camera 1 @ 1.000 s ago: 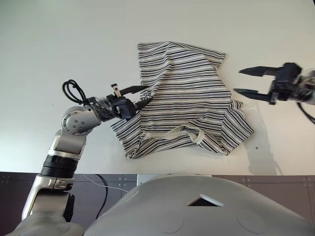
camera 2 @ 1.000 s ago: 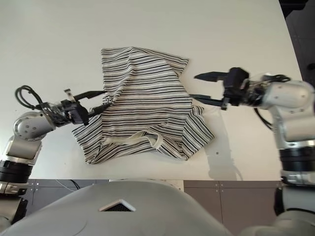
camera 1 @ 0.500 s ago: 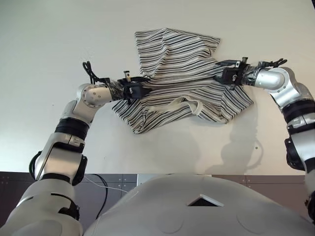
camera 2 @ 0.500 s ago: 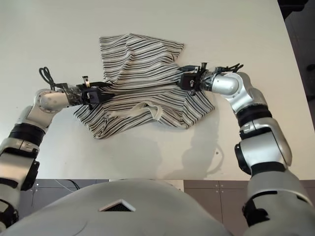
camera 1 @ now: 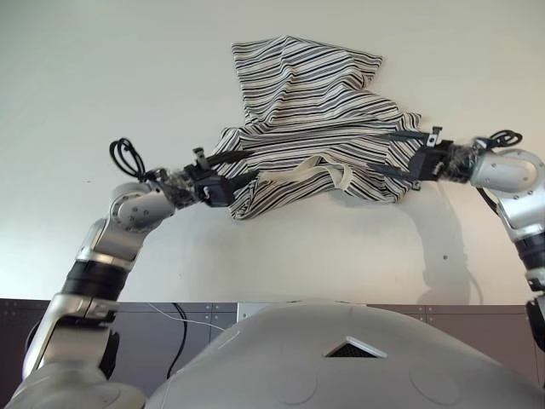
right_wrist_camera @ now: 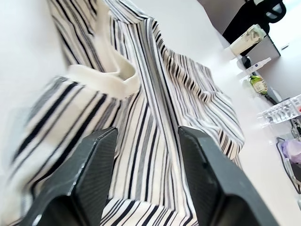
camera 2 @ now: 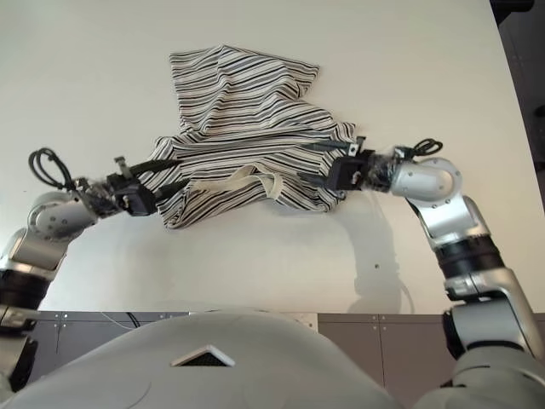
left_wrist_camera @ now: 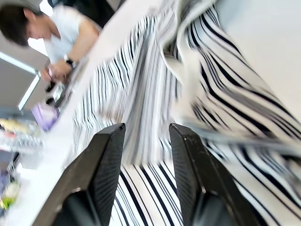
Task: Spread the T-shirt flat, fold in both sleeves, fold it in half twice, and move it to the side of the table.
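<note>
I saw the black-and-white striped cotton T-shirt (camera 1: 311, 94) lying rumpled on the white table (camera 1: 85, 68), in the upper middle of the head view. Its far part lay on the table. Its near edge was bunched up, with a shadow beneath it. The cream ribbed collar (camera 1: 294, 167) looped along that near edge, at the lower middle of the cloth.

The left end effector (camera 1: 249, 169) sat at the shirt's lower left edge. Its two black fingers were spread apart, with striped cloth between and beneath them. The right end effector (camera 1: 385, 153) was at the lower right edge, its fingers likewise parted around the fabric. In both wrist views the fingers stood clearly apart, with stripes showing in the gap.
</note>
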Motion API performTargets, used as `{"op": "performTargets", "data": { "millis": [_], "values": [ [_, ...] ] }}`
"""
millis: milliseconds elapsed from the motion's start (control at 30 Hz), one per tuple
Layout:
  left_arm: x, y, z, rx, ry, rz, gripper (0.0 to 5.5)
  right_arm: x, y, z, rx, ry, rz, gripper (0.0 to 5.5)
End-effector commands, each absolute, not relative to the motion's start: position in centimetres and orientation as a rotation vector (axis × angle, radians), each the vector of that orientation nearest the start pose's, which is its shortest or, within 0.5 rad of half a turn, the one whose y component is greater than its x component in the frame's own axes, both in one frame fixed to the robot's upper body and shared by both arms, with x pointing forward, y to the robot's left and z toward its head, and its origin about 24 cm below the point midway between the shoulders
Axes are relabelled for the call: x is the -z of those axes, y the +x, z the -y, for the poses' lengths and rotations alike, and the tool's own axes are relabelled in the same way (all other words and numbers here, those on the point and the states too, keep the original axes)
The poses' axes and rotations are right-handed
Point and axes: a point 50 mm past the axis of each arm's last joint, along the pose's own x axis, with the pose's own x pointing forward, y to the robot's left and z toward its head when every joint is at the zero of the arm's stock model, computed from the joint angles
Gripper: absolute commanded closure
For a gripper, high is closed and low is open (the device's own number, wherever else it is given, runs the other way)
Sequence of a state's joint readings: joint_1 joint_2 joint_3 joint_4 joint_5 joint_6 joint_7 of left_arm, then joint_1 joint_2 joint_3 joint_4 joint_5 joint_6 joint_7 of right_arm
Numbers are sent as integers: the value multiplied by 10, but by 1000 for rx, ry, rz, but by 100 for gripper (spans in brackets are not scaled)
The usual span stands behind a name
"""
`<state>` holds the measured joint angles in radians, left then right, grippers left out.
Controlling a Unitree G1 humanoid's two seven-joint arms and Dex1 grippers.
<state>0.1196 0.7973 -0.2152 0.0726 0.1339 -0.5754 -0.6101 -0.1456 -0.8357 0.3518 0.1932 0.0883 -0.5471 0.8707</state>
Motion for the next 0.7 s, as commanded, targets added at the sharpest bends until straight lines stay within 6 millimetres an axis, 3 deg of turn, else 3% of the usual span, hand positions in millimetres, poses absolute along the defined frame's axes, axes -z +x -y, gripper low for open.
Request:
{"op": "performTargets", "data": {
  "millis": [33,200,467,600,700],
  "values": [
    [-31,184,-219,1014,933,-110,379,-46,219,205,-1261,-800,-101,314],
    [-11,161,-217,1162,964,-228,379,-29,205,207,-1308,-801,-204,314],
    [24,143,-285,1218,1192,-578,379,-23,185,248,-1424,-904,-428,314],
    [22,146,-291,1251,1246,-495,379,-24,187,263,-1432,-974,-449,314],
    [16,156,-287,1250,1295,-347,379,-30,196,260,-1424,-981,-390,314]
  ]
}}
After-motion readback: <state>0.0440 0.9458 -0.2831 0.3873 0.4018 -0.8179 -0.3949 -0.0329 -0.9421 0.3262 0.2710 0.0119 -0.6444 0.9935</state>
